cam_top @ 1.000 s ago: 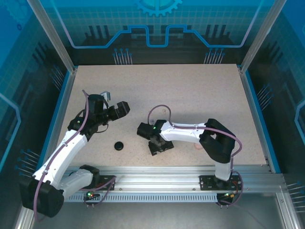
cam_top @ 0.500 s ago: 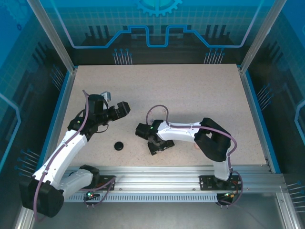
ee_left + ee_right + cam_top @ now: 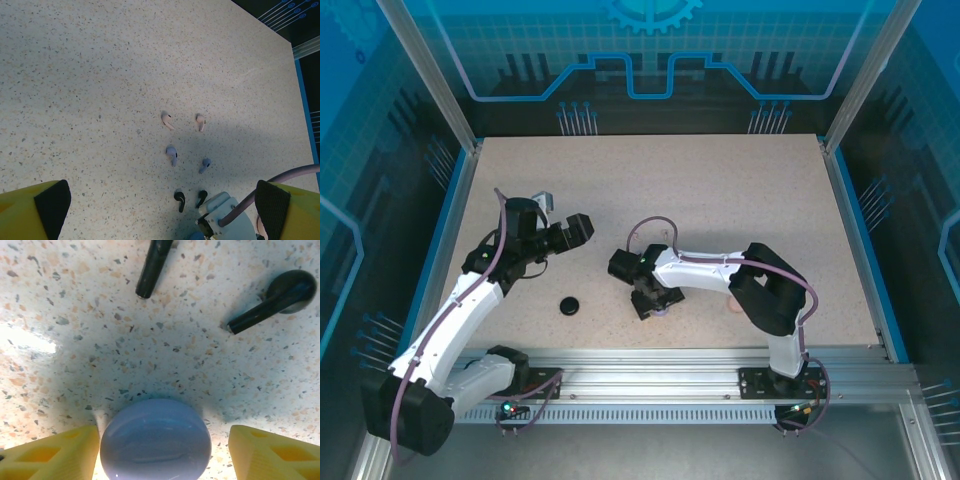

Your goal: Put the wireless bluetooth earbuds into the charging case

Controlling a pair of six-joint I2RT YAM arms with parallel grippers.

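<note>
Nothing inserted yet: six tiny stemmed earbuds [image 3: 172, 155], pink, lavender and black pairs, all loose on speckled desk [image 3: 75, 75], lower centre. right fingers [image 3: 55, 455] released, straddling round lavender case [image 3: 155, 440], looks closed, bottom centre. left fingers [image 3: 50, 202] spread wide, empty.

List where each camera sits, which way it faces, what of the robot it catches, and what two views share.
Top external: above and behind the bases, looking down on the table; left arm and right arm in full.
Left wrist: on the left arm, looking obliquely down past its open left gripper at six earbuds.
Right wrist: close over the table, facing down, right gripper astride a lavender case.
Shared: both wrist views show the black earbuds.
</note>
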